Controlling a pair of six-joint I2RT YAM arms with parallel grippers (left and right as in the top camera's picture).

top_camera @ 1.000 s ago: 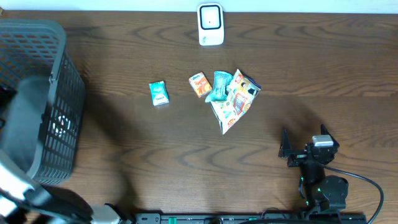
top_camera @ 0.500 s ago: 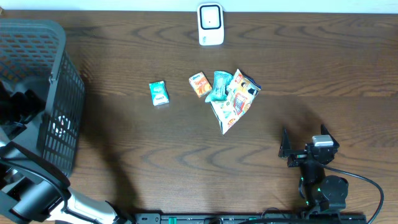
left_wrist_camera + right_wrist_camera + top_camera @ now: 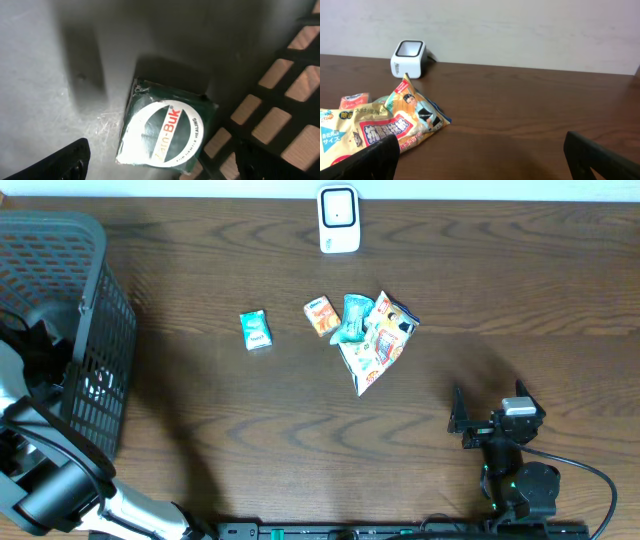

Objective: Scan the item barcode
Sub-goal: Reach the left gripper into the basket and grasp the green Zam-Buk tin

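**Both grippers open, green box on the basket floor**

We see the left gripper [image 3: 160, 167] reaching down inside the grey basket [image 3: 95, 310], its two fingers spread wide and holding nothing. Right in front of it, between the finger tips and a little beyond them, a dark green box [image 3: 167, 130] with a round white label lies flat on the basket floor. We cannot tell whether either finger touches it. The lattice wall of the basket stands close beside the finger on the right of the wrist view.

The right gripper [image 3: 485, 162] sits low over the table with its jaws fully apart and empty. Ahead of it and to its left lies a snack bag [image 3: 395, 122], with an orange packet [image 3: 320, 316], a teal packet [image 3: 352, 318] and a green packet [image 3: 256, 330] further left. Far ahead of this gripper, at the table's back edge, stands the white scanner [image 3: 409, 59].
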